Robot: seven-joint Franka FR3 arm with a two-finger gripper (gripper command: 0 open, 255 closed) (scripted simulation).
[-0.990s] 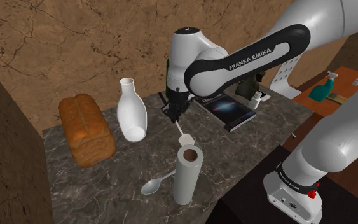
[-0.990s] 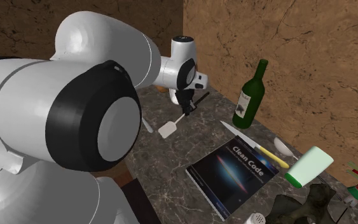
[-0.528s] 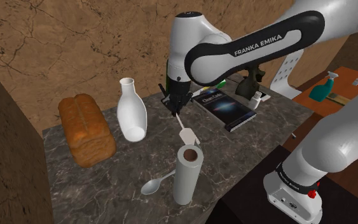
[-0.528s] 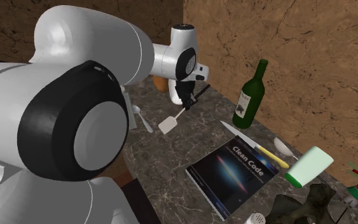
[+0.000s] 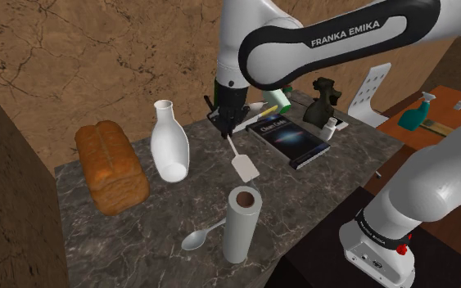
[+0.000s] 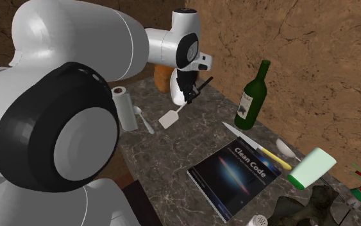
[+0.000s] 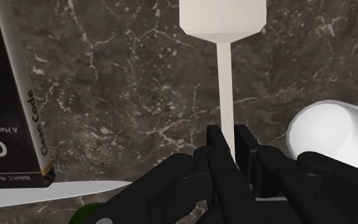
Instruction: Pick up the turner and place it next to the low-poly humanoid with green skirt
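So the gripper (image 5: 225,129) is clamped on the white turner (image 5: 244,168), off the counter (image 5: 138,237) mid-frame; hauling it to the humanoid (image 5: 323,98) upper right is left.

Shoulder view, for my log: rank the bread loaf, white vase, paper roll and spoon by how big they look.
1. bread loaf, clearly largest.
2. white vase and paper roll look much alike. The roll stands nearer the camera, so I leave these two unranked.
3. spoon, smallest.
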